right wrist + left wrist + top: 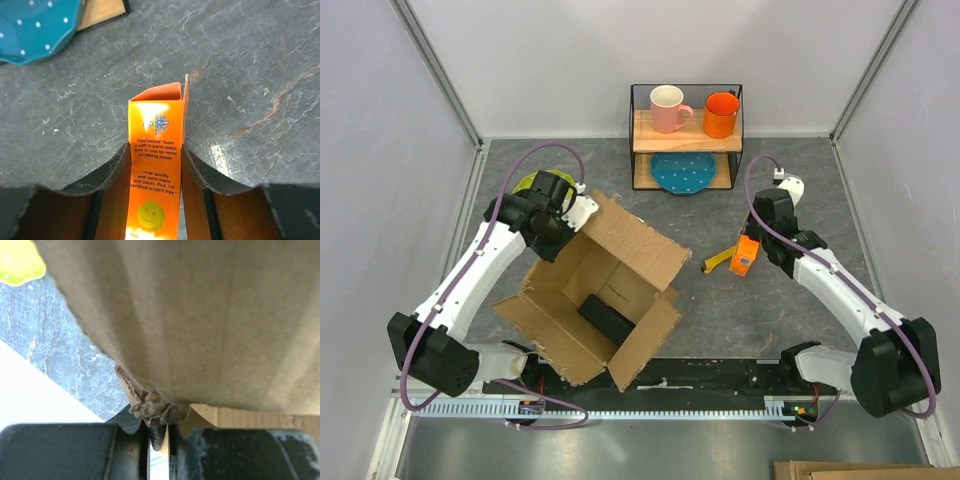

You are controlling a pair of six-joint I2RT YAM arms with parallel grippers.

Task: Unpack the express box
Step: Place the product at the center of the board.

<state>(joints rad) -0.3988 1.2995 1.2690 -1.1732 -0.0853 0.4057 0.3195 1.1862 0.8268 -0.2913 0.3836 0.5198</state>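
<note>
**Both pincers have something between their jaws**

A yellow-green thing (530, 184) lies behind the left pincer (159, 432), which is clenched on a torn, rough flap of the express box (605, 300). The brown cardboard box stands open on the grey stony table (720, 310), with a black block (607, 318) inside. At the back, a wire shelf (650, 130) holds a pink mug (668, 108), an orange mug (721, 114) and a dotted blue plate (682, 172). The right pincer (156, 190) is opening around a shiny orange carton (156, 130), well apart from the box.

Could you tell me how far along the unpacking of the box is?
Done: the box is open, flaps spread. In hand: the left gripper pinches a flap, and the right gripper is opening around an orange carton outside the box, apparently unpacked. Left: a black item lies inside the box.
</note>
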